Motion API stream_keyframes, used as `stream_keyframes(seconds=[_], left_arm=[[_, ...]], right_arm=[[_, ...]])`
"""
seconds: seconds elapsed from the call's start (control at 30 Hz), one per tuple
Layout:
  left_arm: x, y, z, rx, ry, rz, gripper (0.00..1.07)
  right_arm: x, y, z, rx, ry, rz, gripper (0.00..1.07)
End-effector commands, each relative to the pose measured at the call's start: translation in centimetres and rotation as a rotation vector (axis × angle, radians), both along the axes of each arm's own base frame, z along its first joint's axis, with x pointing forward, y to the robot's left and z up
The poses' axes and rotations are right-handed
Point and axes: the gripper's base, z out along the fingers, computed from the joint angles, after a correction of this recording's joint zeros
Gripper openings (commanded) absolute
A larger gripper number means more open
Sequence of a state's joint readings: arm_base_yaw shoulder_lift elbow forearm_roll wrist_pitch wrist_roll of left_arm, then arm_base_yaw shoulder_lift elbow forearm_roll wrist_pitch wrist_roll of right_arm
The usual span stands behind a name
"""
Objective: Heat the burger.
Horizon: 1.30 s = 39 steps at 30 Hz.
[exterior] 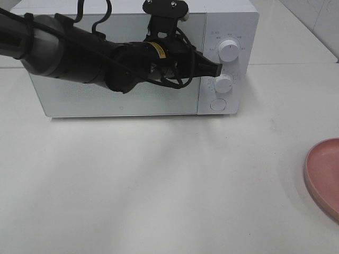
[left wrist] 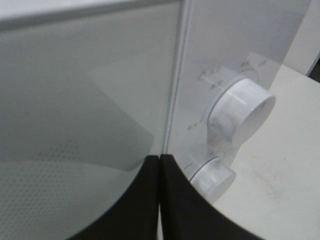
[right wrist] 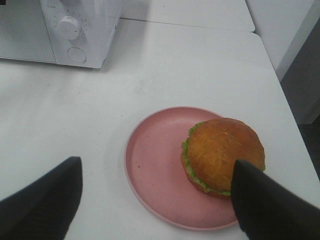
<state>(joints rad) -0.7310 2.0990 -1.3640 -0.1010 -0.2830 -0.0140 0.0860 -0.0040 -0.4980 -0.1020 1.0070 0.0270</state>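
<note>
Nearest my high camera is bare white surface (exterior: 132,185), with the rim of the pink plate (exterior: 324,177) cutting in at the right edge. Behind it I see the white microwave (exterior: 122,98), door closed, with two round knobs and a round button stacked down its control panel. My left arm reaches across the door from the left, and the left gripper (exterior: 216,69) has its tip at the panel, between the upper knob (exterior: 229,50) and the lower knob (exterior: 223,83). From the left wrist camera its jaws are clenched, the two dark fingers (left wrist: 135,200) pressed flat together with nothing between them, right beside the knobs; I cannot tell whether they touch either one.

On the right wrist camera I see the burger (right wrist: 222,156) sitting on the pink plate, toward the side away from the microwave, lettuce showing under the brown bun. The right gripper (right wrist: 155,200) hovers above it with jaws released and spread wide, grasping nothing; one finger overlaps the burger's edge in that view.
</note>
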Motion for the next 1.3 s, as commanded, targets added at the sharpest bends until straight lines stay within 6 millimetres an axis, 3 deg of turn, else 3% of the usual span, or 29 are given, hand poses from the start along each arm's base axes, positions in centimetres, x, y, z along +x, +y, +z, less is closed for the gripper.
stream_keyframes(seconds=[0.03,0.23,0.27,0.3,0.33,0.37,0.4,0.43,0.47,0.5,0.53,0.6,0.67,0.87,1.13,1.3], left_arm=[[-0.1,0.4,1.9,-0.004,0.052,0.017,0.0],[-1.5,0.1,2.6,0.047,0.122,-0.018,0.0],[-2.3,-0.1,2.9,0.076,0.165,-0.035,0.07],[-3.0,-0.2,2.9,0.117,0.215,-0.053,0.24],[-3.0,-0.2,2.9,0.117,0.215,-0.053,0.24],[-3.3,-0.1,3.1,0.132,0.234,-0.059,0.38],[-4.0,0.1,3.2,0.176,0.292,-0.072,0.67],[-4.0,0.1,3.2,0.176,0.292,-0.072,0.67],[-4.5,0.3,3.3,0.195,0.335,-0.075,0.83],[-4.5,0.3,3.3,0.195,0.335,-0.075,0.83],[-5.3,0.7,3.7,0.213,0.425,-0.069,1.02],[-5.7,0.9,3.8,0.227,0.474,-0.071,1.01],[-7.3,1.7,4.3,0.288,0.629,-0.092,1.0],[-9.1,2.9,5.3,0.379,0.76,-0.126,1.0],[-10.7,4.3,6.2,0.495,0.855,-0.159,1.0],[-11.4,5.4,7.9,0.53,0.855,-0.159,1.0]], right_arm=[[-0.4,-0.1,0.2,-0.006,-0.045,-0.003,0.76],[-0.4,-0.1,0.2,-0.006,-0.045,-0.003,0.76],[-0.4,-0.1,0.2,-0.006,-0.045,-0.003,0.76],[-0.4,-0.1,0.2,-0.006,-0.045,-0.003,0.76],[-0.4,-0.1,0.2,-0.006,-0.045,-0.003,0.76],[-0.4,-0.1,0.2,-0.006,-0.045,-0.003,0.76],[-0.4,-0.1,0.2,-0.006,-0.045,-0.003,0.76],[-0.4,-0.1,0.2,-0.006,-0.045,-0.003,0.76],[-0.4,-0.1,0.2,-0.006,-0.045,-0.003,0.76],[-0.4,-0.1,0.2,-0.006,-0.045,-0.003,0.76],[-0.4,-0.1,0.2,-0.006,-0.045,-0.003,0.76],[-0.4,-0.1,0.2,-0.006,-0.045,-0.003,0.76],[-0.4,-0.1,0.2,-0.006,-0.045,-0.003,0.76],[-0.4,-0.1,0.2,-0.006,-0.045,-0.003,0.76],[-0.4,-0.1,0.2,-0.006,-0.045,-0.003,0.76],[-0.4,-0.1,0.2,-0.006,-0.045,-0.003,0.76]])
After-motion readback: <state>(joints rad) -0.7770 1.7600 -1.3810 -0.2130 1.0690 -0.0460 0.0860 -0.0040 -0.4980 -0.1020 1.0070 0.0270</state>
